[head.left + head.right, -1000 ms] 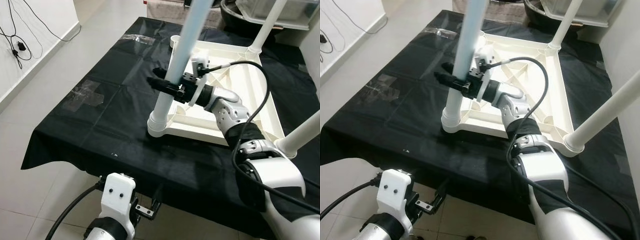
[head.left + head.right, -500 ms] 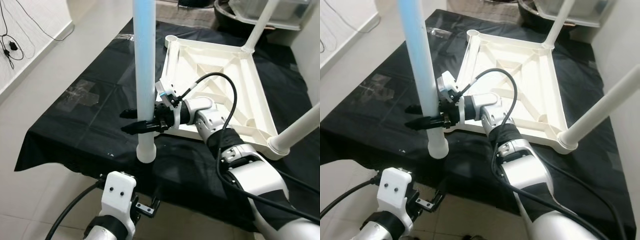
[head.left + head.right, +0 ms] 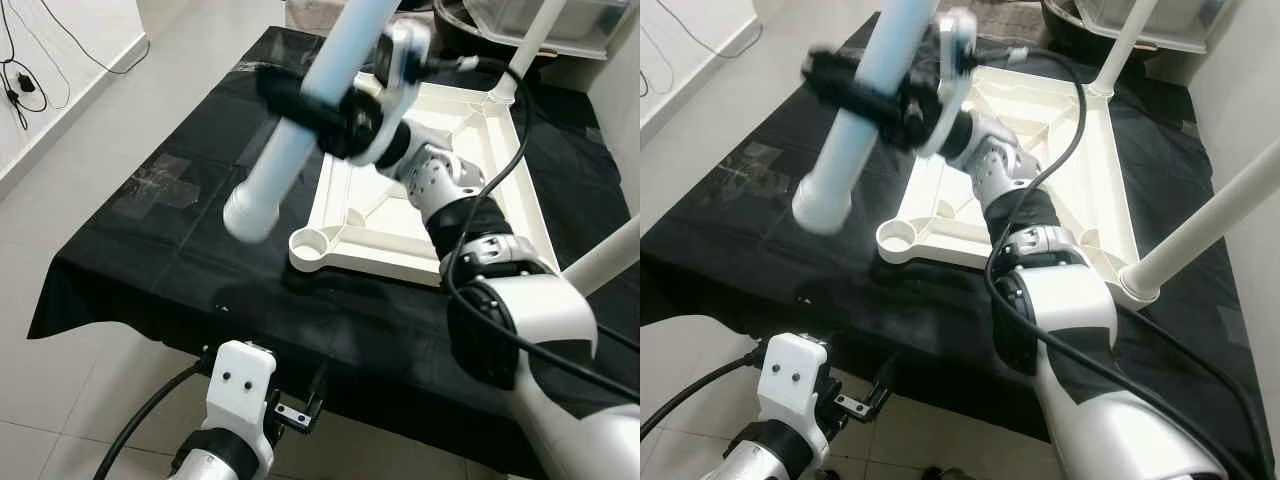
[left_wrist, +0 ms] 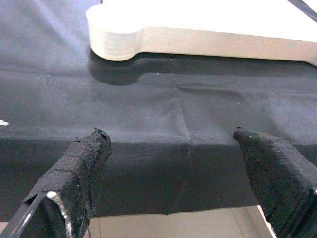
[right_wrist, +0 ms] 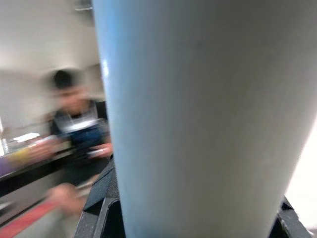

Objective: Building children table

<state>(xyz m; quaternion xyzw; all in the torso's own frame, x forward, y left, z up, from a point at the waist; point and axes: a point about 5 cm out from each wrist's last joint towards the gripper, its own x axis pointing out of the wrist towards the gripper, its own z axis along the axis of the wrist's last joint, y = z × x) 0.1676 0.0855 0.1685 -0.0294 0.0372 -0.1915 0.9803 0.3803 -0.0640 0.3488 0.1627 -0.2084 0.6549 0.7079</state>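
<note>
Pale blue-white cylindrical table leg (image 3: 300, 130) is clamped between the right gripper's (image 3: 320, 105) black fingers, tilted with its open end above the black cloth, likely aiming for the white upturned plastic tabletop's (image 3: 450, 250) empty corner socket (image 3: 312, 242). Left gripper (image 4: 183, 168) hangs idle, fingers spread.

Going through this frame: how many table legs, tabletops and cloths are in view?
Legs: 3 (held leg in right pincer; far leg; near leg)
Tabletop: 1
Black cloth: 1
Total: 5
</note>
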